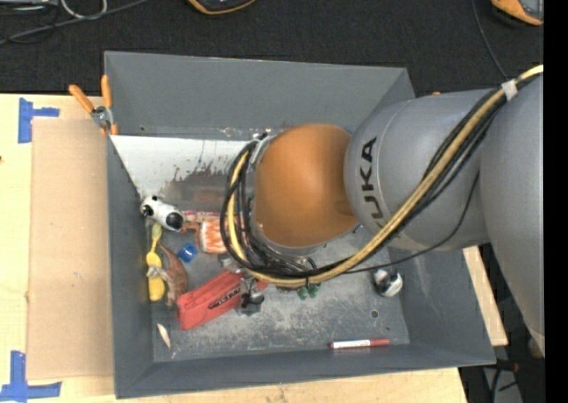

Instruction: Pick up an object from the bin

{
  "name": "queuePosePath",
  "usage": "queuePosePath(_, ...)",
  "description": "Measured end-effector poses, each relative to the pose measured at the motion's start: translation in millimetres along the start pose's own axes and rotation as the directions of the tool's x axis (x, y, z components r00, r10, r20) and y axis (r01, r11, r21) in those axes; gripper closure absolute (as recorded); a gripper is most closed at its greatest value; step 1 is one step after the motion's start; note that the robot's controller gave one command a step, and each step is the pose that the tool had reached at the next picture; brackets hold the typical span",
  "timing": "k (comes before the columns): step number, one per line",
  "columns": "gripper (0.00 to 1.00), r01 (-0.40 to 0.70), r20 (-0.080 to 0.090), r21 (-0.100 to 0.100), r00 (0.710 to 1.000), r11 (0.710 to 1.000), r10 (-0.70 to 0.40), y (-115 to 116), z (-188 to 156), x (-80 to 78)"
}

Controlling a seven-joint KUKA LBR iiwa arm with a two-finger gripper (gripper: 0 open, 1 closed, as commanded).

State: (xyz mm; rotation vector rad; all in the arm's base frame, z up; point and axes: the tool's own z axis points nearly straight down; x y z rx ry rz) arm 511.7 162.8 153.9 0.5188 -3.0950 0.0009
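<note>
Close beside the gripper [251, 293], at 9 o'clock, lies a red oblong object [209, 297]; the gripper's opening cannot be told.

The bin [257, 95] is matt grey metal, its floor scuffed and gritty (rust-brown streaks on the pale back wall); the orange wrist cover [302, 184] is smooth, glossy; the red flat piece [209, 297] looks plastic.

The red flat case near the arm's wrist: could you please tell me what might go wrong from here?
The red case lies against a brown piece, so lifting it may drag that along. The orange wrist cover hides the contact spot; a poor grip might go unseen.
</note>
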Motion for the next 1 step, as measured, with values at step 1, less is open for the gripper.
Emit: queuePosePath(1,1.00,0.153,-0.011,-0.002,0.988,0.988,-0.153,35.5,-61.8,24.6)
